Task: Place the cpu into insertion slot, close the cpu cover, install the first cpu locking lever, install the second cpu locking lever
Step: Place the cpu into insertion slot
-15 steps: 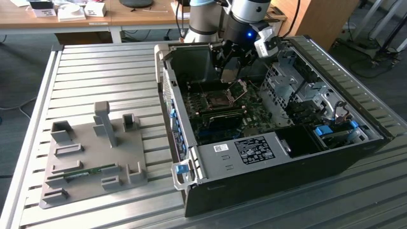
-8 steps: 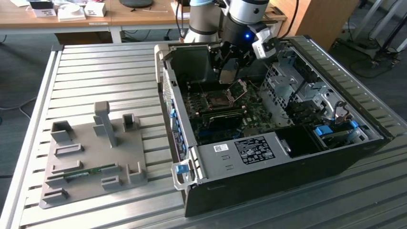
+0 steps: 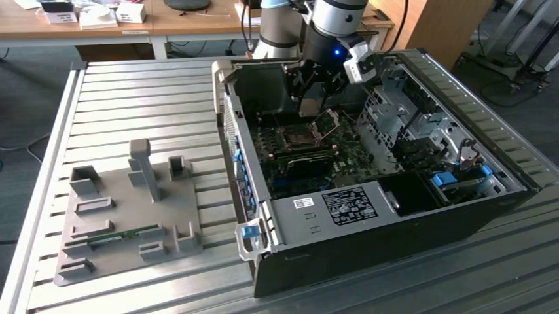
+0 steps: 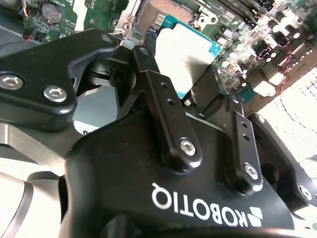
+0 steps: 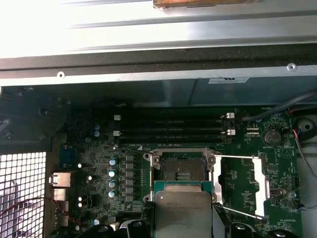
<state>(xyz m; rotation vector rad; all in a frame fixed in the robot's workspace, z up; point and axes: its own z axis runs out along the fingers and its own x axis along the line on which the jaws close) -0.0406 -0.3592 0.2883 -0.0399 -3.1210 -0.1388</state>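
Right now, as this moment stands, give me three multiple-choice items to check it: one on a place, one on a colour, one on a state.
1. Where is the cpu?
A. gripped in the hand, short of the insertion slot
B. seated in it
C. lying flat beside it

2. The cpu's face is:
A. red
B. black
C. silver-grey

3. The cpu cover is:
A. shut over the slot
B. swung open
C. clamped in the hand

Answers:
1 A: both wrist views show the hand pinching it above the board.
2 C: the first wrist view shows a pale metal face.
3 B: the frame lies flipped aside and the slot is bare.
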